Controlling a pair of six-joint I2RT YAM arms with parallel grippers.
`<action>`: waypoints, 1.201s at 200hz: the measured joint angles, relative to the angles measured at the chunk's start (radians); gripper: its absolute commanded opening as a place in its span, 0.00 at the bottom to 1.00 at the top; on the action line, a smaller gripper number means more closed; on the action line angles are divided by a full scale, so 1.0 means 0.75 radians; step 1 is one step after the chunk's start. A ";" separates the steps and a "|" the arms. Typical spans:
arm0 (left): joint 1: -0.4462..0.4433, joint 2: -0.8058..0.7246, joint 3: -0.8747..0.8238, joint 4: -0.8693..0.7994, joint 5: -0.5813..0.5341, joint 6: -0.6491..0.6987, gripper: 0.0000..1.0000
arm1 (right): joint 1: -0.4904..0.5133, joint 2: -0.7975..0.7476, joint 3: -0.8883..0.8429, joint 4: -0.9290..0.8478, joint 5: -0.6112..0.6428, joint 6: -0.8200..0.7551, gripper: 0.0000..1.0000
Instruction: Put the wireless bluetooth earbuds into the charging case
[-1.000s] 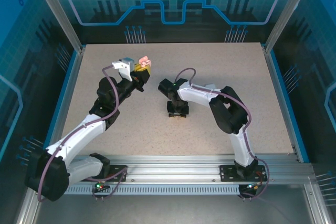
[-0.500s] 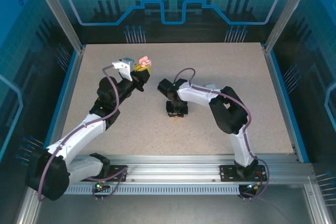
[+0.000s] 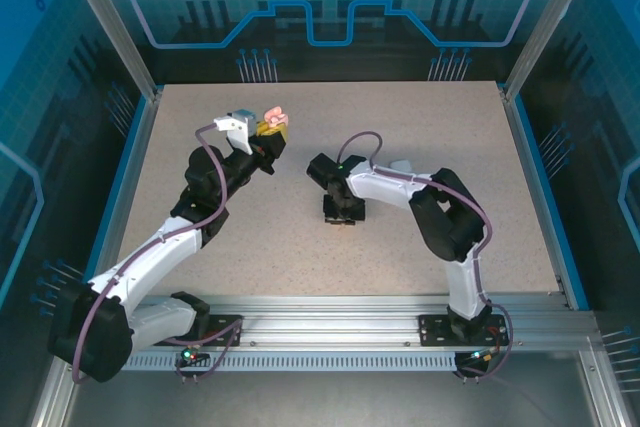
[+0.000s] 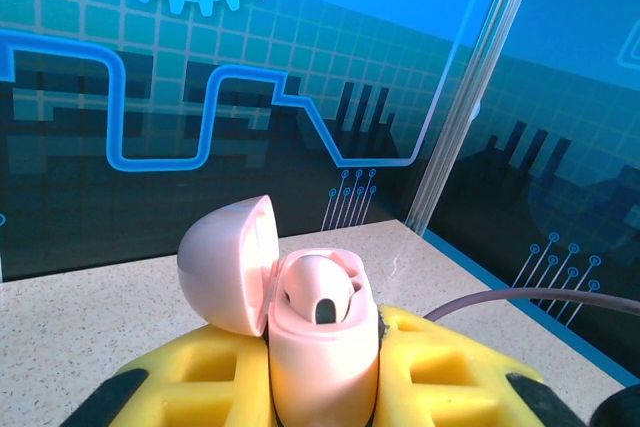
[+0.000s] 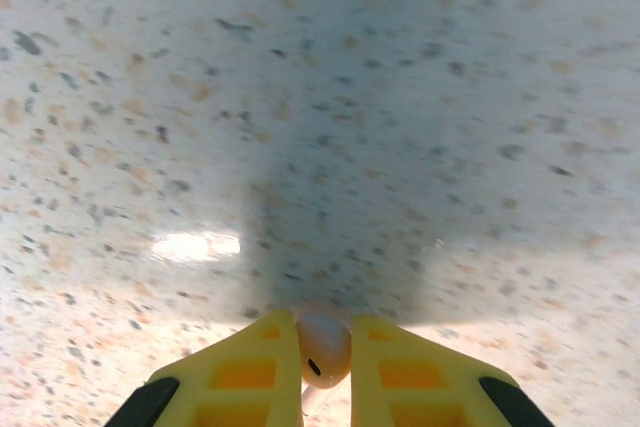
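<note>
**Right pincer closes on a pink earbud at mid-worktop**

The earbud (image 5: 322, 347), pale pink and very small, sits pinched between the yellow fingers (image 5: 240, 379) of the right pincer (image 5: 322, 332), low against the speckled worktop (image 5: 420, 97). Its stem points down between them. From above, this pincer (image 3: 341, 215) stands near the middle of the worktop, a little toward the near edge.

A second ago its jaws stood wider over this spot. They have since narrowed until both fingers look to touch the bud, and the right arm's wrist and elbow have shifted slightly toward the right edge. I judge the pick to be made, or nearly so. Whether the bud has left the surface I cannot tell.

The charging case (image 4: 322, 347), also pale pink, is clamped firmly in the left pincer (image 3: 266, 130) and held clear of the worktop, close to the far edge and left of middle. That arm has not moved. The lid (image 4: 228, 262) hangs open to the left, with the mouth tipped up and outward. A bud already sits inside.

The next move calls for a lift and a carry across to the open case. The grip is slight, so the bud could twist or slip on the way.
</note>
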 measured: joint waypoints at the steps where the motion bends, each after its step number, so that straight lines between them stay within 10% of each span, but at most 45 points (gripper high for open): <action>1: 0.000 0.000 0.000 0.000 -0.001 0.000 0.00 | 0.000 -0.002 -0.001 -0.001 0.002 -0.001 0.13; 142: -0.015 -0.005 0.008 0.016 0.192 0.051 0.00 | -0.116 -0.669 0.192 -0.019 0.384 -0.474 0.15; 240: -0.166 0.146 0.197 -0.020 0.401 0.145 0.00 | -0.117 -0.827 0.341 0.463 0.138 -0.946 0.14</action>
